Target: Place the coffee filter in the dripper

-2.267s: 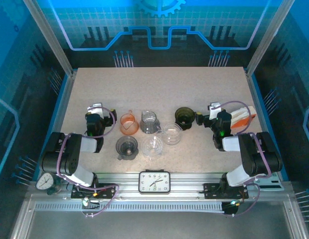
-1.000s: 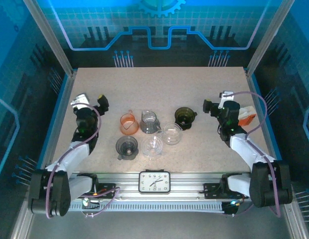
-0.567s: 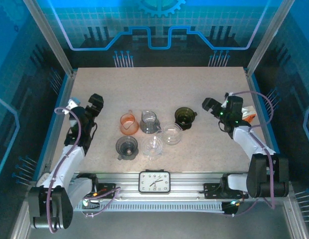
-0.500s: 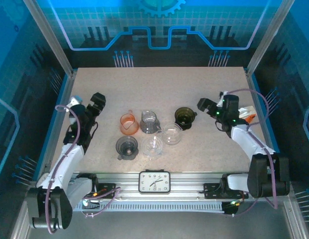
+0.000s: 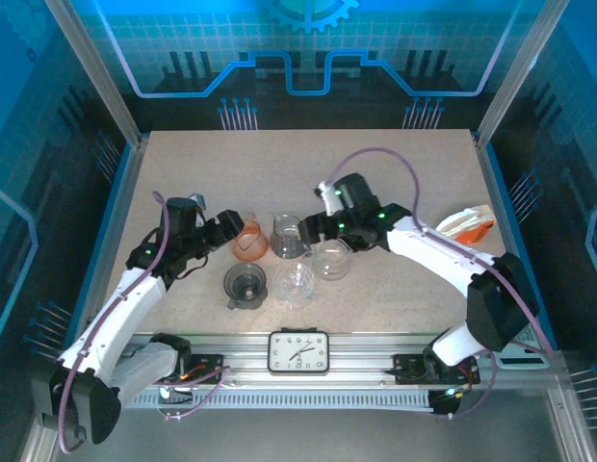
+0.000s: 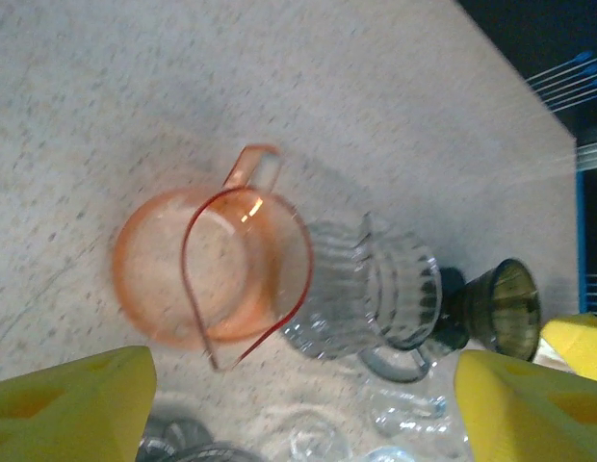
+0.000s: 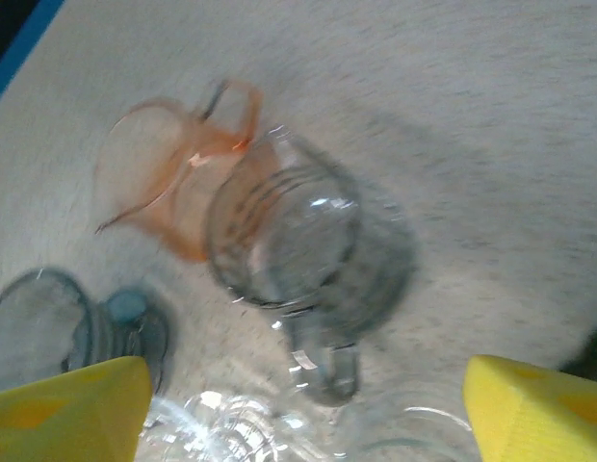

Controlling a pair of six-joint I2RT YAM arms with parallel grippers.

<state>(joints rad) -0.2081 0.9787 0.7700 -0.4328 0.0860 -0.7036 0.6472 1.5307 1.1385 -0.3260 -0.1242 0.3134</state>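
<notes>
- Filter pack (image 5: 469,227) lies at the 3 o'clock edge of the bench (image 5: 395,164), well apart from both hands.
- Orange jug (image 5: 248,239) stands left of centre, with a clear jug (image 5: 290,234) just beside it at 3 o'clock.
- I see my left hand (image 5: 224,231) spread and empty at the orange jug's 9 o'clock.
- My right hand (image 5: 313,227) is spread and empty at the clear jug's 3 o'clock.

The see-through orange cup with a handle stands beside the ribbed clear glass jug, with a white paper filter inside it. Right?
Not quite. The see-through orange cup with a handle does stand beside the ribbed clear glass jug, but it is empty, with no filter inside. The left wrist view shows this.
</notes>
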